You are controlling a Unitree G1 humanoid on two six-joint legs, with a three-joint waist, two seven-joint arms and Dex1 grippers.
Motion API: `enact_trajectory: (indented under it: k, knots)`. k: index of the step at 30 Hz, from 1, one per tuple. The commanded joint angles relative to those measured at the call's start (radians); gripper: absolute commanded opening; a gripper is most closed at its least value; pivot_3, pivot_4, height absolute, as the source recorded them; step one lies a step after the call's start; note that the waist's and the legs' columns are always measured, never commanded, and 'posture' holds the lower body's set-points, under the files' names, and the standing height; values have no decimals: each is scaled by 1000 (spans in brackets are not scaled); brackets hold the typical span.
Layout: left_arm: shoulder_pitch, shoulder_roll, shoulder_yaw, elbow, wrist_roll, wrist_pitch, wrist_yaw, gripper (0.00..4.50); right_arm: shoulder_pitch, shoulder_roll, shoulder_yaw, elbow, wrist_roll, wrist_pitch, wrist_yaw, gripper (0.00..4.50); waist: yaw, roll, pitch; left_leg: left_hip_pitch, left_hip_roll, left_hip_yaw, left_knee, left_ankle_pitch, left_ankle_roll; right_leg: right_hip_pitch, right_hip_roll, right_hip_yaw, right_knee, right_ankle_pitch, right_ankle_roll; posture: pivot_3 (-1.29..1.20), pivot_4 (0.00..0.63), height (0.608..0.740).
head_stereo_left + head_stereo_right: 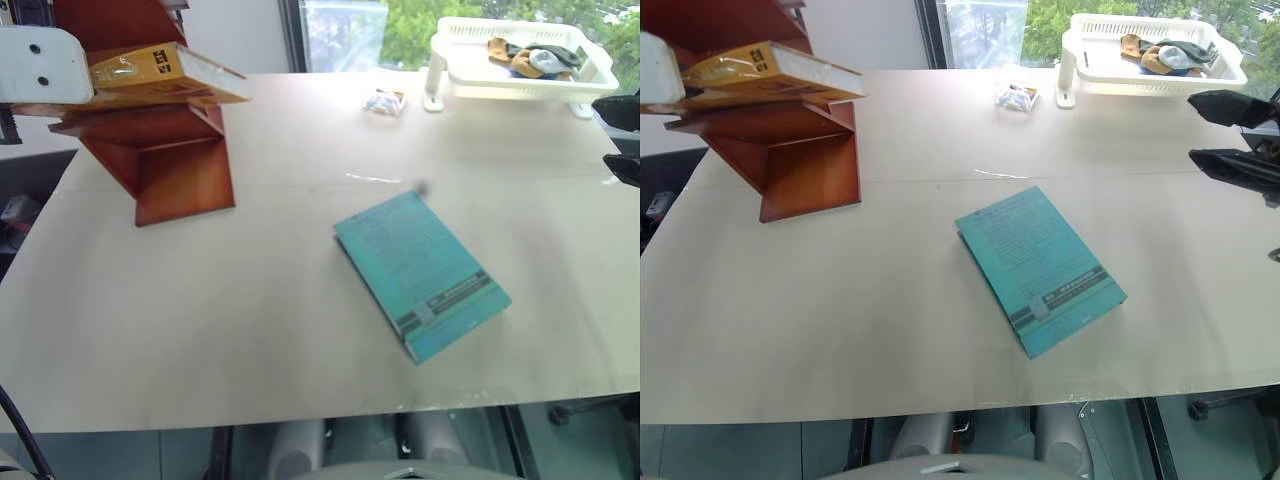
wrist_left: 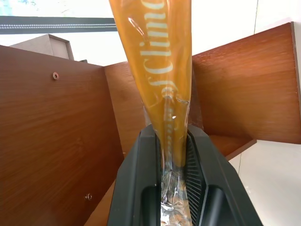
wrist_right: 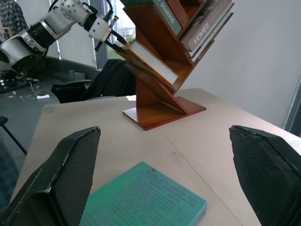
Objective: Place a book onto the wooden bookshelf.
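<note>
The book (image 1: 170,72), yellow-orange in glossy clear wrap, lies tilted on a slanted shelf of the wooden bookshelf (image 1: 180,170) at the table's far left. My left gripper (image 2: 173,141) is shut on the book's end, with red-brown shelf panels on both sides of it. The right wrist view shows that gripper (image 3: 107,35) at the shelf, holding the book (image 3: 148,59). My right gripper (image 3: 163,132) hangs open and empty over the table's right side, pointing toward the bookshelf (image 3: 162,106). Its black fingers (image 1: 1230,105) enter from the right edge.
A thinner teal book (image 1: 420,275) lies flat mid-table, to the left of my right gripper. A white plastic rack (image 1: 520,55) holding small items stands at the far right, with a small wrapped packet (image 1: 384,101) beside it. Other books (image 3: 207,28) fill the upper shelves.
</note>
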Motion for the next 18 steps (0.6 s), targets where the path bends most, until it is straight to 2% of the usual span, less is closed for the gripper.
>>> enact_trajectory:
  k: [1,4,5,6,7,13,18]
  knots:
    - [-8,36,25,21,41,9,19,242,-8,-35,-27,-24,32,6,52,4500,0,0,0,0,0,0,0,0,0,0,0,0,0,0,0,0,150,740]
    - [5,43,12,45,76,-7,39,242,3,-39,-28,-25,31,0,52,4500,-1,0,0,1,1,3,0,0,0,0,1,2,0,0,0,0,150,740]
    - [5,37,5,55,86,-14,47,1199,9,-40,-28,-26,29,-5,52,4500,-2,0,0,1,1,5,0,0,0,-1,1,2,1,0,0,0,150,740]
    - [2,29,-2,62,94,-19,54,1216,14,-42,-26,-27,26,-9,52,4500,-4,0,0,2,2,6,0,0,0,-1,2,3,1,0,0,0,150,740]
    - [-4,20,-8,67,101,-20,59,1561,18,-42,-25,-28,24,-12,52,4500,-5,0,0,2,2,8,0,0,0,-2,3,4,2,0,0,0,150,740]
    - [-23,-5,-21,83,123,0,42,4410,34,-46,-31,-29,24,-20,52,4500,1,0,0,1,3,10,1,0,0,-4,5,7,2,1,-1,0,150,740]
    - [-17,-5,-22,89,138,26,34,4464,41,-51,-35,-18,20,-27,52,4500,5,0,0,-1,3,11,2,0,0,-5,4,7,2,1,-1,0,150,740]
